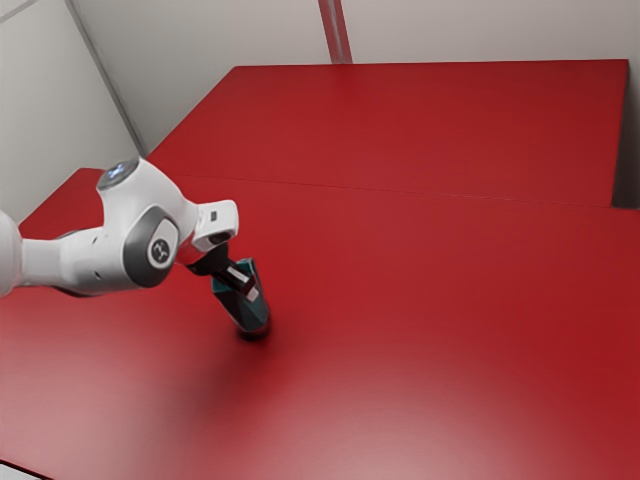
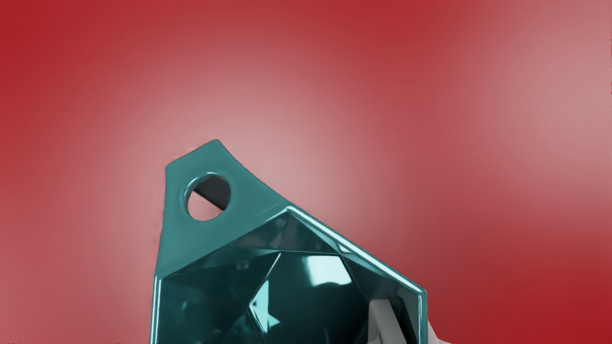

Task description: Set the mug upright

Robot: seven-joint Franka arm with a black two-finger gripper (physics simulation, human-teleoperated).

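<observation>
Exterior view: left of the frame's centre, the teal mug [image 1: 246, 309] is mouth up, base toward the table [image 1: 440, 290], its wall clamped by the gripper [image 1: 250, 291]. Flat seating is unclear; release should wait for a level, supported base.
</observation>
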